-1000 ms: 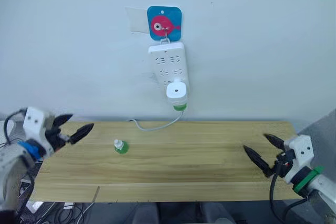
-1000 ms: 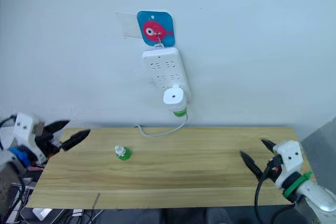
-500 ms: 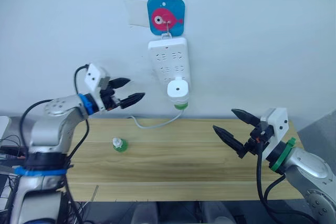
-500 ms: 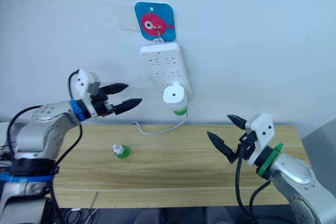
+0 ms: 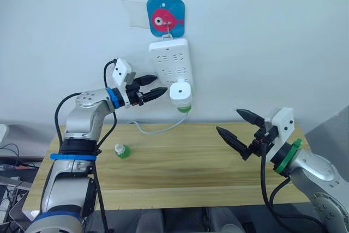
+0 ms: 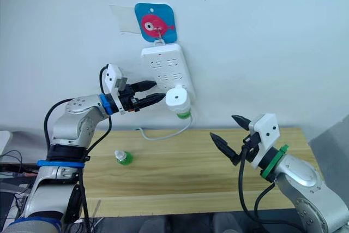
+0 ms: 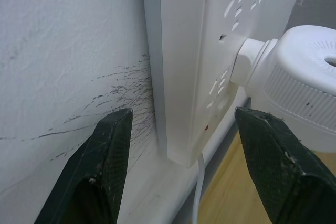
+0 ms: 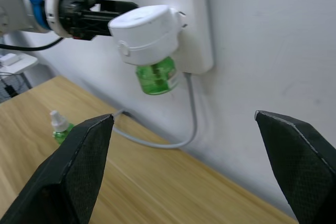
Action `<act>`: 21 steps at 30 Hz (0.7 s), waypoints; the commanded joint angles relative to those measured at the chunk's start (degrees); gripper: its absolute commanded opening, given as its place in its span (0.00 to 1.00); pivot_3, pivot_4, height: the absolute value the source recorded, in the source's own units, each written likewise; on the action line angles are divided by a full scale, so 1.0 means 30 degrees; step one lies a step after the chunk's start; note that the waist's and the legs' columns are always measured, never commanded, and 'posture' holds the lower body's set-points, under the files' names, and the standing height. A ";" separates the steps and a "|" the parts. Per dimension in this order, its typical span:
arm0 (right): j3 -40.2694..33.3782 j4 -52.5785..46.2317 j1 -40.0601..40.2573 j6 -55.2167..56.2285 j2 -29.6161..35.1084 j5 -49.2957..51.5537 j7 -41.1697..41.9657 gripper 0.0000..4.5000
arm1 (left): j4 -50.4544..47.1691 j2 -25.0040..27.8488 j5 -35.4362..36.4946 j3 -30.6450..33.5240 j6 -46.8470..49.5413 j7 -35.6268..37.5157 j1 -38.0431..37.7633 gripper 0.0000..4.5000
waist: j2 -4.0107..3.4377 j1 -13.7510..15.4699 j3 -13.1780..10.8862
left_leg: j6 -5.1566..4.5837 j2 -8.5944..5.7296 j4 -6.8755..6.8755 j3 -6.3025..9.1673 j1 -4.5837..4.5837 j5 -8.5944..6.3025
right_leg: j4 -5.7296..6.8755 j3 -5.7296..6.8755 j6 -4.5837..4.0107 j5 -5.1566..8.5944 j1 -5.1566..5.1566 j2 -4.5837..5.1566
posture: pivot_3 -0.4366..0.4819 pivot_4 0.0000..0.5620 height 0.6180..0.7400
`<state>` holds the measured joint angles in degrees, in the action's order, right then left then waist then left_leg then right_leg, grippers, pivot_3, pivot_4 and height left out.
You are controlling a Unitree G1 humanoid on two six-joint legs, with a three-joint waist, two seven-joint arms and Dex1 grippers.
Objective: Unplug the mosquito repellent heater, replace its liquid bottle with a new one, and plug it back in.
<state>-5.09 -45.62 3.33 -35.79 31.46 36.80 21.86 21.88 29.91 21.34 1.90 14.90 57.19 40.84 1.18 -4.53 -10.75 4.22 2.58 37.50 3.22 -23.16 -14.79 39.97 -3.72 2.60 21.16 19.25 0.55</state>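
The white mosquito repellent heater is plugged into the bottom of a white power strip hanging on the wall. A green liquid bottle hangs under the heater. A second green bottle with a white cap stands on the wooden table. My left gripper is open, its tips just left of the heater and beside the strip's left edge, holding nothing. My right gripper is open and empty above the table's right side, pointing at the heater.
A blue card with a pink fish marks the hook above the strip. The strip's white cable drops to the table's back edge. A grey surface stands at the far right.
My left gripper has moved right and slightly up, from well left of the strip to right beside the heater. The right gripper has moved left and up.
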 commanded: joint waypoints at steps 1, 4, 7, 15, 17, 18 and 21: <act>0.0037 -0.0783 -0.0122 0.0177 -0.0082 -0.0179 -0.0239 1.00 | 0.1128 -0.0565 -0.0508 0.0042 -0.1046 -0.0304 0.1302 0.72 | -0.0015 0.0065 -0.0023 | -0.0001 0.0000 0.0057 0.0026 0.0001 -0.0001 | 0.0015 0.0020 0.0002 -0.0001 -0.0026 -0.0002 | 0.27 0.34 1.00; 0.0215 -0.0799 -0.0093 0.0179 -0.0198 -0.0236 -0.0406 1.00 | 0.2237 -0.1074 -0.0843 -0.0044 -0.1677 -0.0072 0.1891 0.72 | -0.0014 0.0178 -0.0027 | -0.0008 -0.0010 0.0127 0.0065 0.0005 0.0004 | 0.0034 0.0041 0.0046 -0.0044 -0.0065 -0.0007 | 0.27 0.34 1.00; 0.0471 -0.0802 -0.0067 0.0188 -0.0330 -0.0360 -0.0535 1.00 | 0.3273 -0.1617 -0.1036 -0.0222 -0.2171 0.0610 0.2543 0.72 | -0.0012 0.0379 -0.0033 | -0.0052 -0.0023 0.0153 0.0065 0.0006 0.0044 | 0.0032 0.0035 0.0083 -0.0100 -0.0072 -0.0008 | 0.27 0.35 1.00; 0.0829 -0.0540 -0.0476 0.0064 -0.0427 -0.0444 -0.0500 1.00 | 0.4358 -0.2067 -0.1388 -0.0525 -0.2439 0.2425 0.3598 0.72 | 0.0003 0.0362 -0.0155 | -0.0060 -0.0030 0.0148 0.0061 -0.0075 0.0070 | -0.0006 0.0026 0.0094 -0.0129 -0.0011 -0.0011 | 0.27 0.37 1.00; 0.0929 -0.0454 -0.0492 0.0120 -0.0470 -0.0530 -0.0466 1.00 | 0.4600 -0.2082 -0.1501 -0.0515 -0.2557 0.2573 0.3751 0.72 | -0.0007 0.0372 -0.0227 | -0.0061 -0.0021 0.0136 0.0062 -0.0098 0.0069 | -0.0017 0.0029 0.0088 -0.0126 0.0016 -0.0021 | 0.28 0.37 1.00; 0.0997 -0.0416 -0.0504 0.0137 -0.0517 -0.0546 -0.0459 1.00 | 0.4731 -0.2088 -0.1546 -0.0496 -0.2617 0.2649 0.3830 0.72 | -0.0008 0.0393 -0.0271 | -0.0062 -0.0019 0.0132 0.0070 -0.0105 0.0069 | -0.0022 0.0038 0.0086 -0.0124 0.0017 -0.0022 | 0.28 0.37 1.00; 0.1331 -0.0327 -0.0542 0.0236 -0.0731 -0.0697 -0.0496 1.00 | 0.4264 -0.2088 -0.1165 -0.0421 -0.1875 0.3205 0.3847 0.72 | 0.0002 0.0405 -0.0371 | -0.0062 -0.0018 0.0140 0.0081 -0.0125 0.0069 | -0.0027 0.0043 0.0085 -0.0124 0.0021 -0.0022 | 0.28 0.38 1.00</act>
<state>-1.90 -45.60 1.91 -35.88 30.15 35.03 20.31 36.27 23.78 16.87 0.35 7.74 65.89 50.33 1.19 -3.32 -11.87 4.03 2.53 37.93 3.46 -23.53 -14.59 39.90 -3.60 2.86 20.79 19.31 0.49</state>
